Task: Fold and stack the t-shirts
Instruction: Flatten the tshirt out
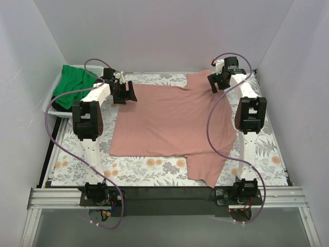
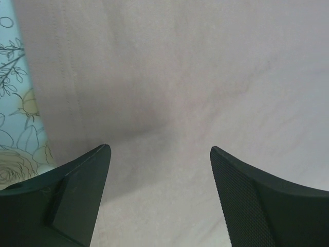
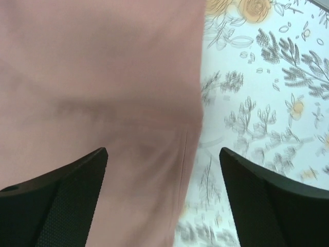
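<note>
The salmon-pink t-shirt (image 1: 175, 121) lies spread flat on the floral cloth, one sleeve at the near right and one at the far right. My left gripper (image 1: 128, 92) is open and empty over the shirt's far left corner; in the left wrist view the pink shirt (image 2: 180, 92) fills the frame between my spread fingers (image 2: 82, 190). My right gripper (image 1: 216, 82) is open and empty over the far right sleeve; the right wrist view shows the shirt's hemmed edge (image 3: 185, 149) between the fingers (image 3: 67, 195). The green t-shirt (image 1: 72, 85) lies bunched in the white basket at the far left.
The white slotted basket (image 1: 51, 100) stands at the far left edge. The floral grey-and-orange cloth (image 1: 267, 149) covers the table. White walls close in on the left, right and back. Purple cables loop from both arms.
</note>
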Controlling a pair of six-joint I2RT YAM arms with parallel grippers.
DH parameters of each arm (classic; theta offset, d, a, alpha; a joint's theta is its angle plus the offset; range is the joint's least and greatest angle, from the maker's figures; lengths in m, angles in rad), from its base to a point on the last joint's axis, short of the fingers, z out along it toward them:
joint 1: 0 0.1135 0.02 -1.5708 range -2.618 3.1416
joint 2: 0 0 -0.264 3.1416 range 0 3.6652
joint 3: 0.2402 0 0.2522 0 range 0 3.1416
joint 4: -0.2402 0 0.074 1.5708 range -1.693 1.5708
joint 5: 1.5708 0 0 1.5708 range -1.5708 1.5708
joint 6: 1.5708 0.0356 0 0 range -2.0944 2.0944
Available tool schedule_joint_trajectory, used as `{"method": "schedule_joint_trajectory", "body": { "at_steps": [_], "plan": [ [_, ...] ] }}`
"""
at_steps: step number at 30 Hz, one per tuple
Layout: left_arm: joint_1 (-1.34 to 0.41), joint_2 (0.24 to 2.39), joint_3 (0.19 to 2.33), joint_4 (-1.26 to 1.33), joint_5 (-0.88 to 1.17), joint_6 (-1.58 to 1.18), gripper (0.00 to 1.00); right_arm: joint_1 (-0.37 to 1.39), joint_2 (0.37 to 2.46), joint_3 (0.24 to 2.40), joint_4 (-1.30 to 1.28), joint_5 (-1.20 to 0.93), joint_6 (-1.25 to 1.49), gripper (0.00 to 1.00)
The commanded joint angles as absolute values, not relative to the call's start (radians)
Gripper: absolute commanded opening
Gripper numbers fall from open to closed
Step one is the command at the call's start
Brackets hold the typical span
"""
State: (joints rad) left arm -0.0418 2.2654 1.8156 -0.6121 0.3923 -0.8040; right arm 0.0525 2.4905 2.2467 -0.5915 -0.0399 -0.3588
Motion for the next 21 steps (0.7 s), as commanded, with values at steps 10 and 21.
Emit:
{"method": "schedule_joint_trajectory", "body": {
  "at_steps": [10, 21],
  "plan": [
    [-0.014, 1.728, 1.546, -0.819, 0.641, -0.483, 0.82, 0.072, 1.692, 1.731, -0.937, -0.216, -0.535, 0.90],
    [-0.006, 1.333, 1.118, -0.934, 0.583, -0.269, 0.79, 0.071, 1.339, 1.050, -1.043, -0.235, -0.456, 0.73]
  ]
}}
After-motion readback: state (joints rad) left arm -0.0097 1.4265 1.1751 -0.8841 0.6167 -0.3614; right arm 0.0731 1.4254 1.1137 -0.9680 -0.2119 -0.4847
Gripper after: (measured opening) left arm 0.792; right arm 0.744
